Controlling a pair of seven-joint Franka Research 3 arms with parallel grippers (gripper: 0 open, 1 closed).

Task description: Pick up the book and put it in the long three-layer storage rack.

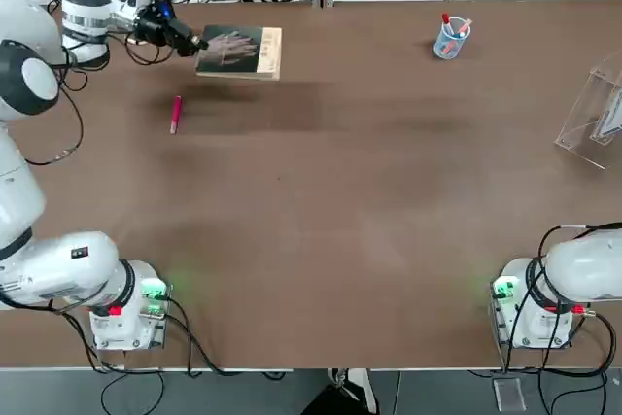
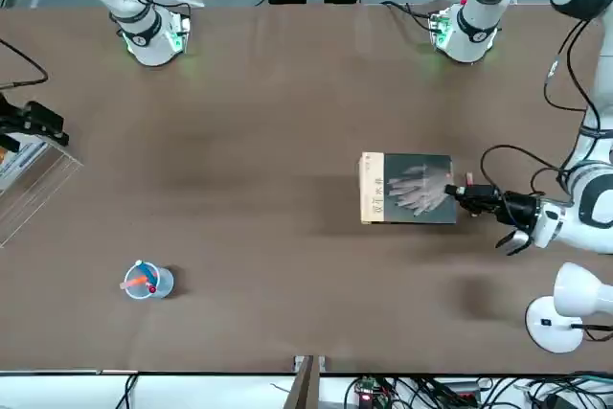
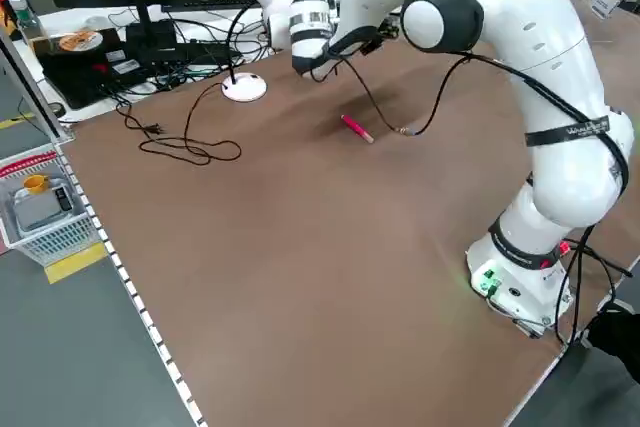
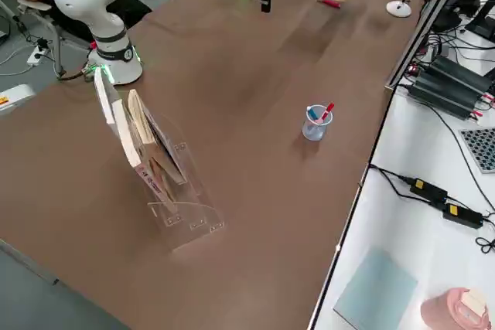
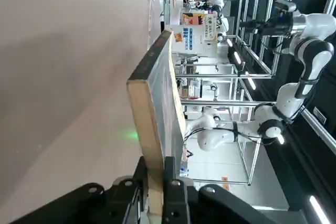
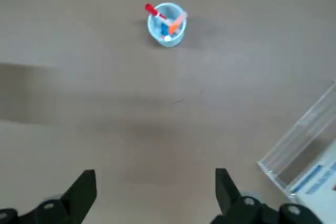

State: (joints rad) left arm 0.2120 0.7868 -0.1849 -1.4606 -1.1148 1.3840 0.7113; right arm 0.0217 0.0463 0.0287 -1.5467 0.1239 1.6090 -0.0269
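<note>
Top view: the left gripper [image 1: 197, 44] clamps the book [image 1: 240, 51] by its edge, a pink pen [image 1: 176, 114] just nearer the bases. Front view: the rack [image 2: 34, 174] sits far across from it. Right wrist view: the right gripper [image 6: 155, 195] hangs spread, the pen cup [image 6: 166, 24] ahead

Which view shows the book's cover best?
The front view: the book shows its whole cover, with the left gripper shut on one edge. The top view shows it too, slightly smaller. The left wrist view sees it edge-on; the right side view shows it far off; the left side view hides it.
</note>
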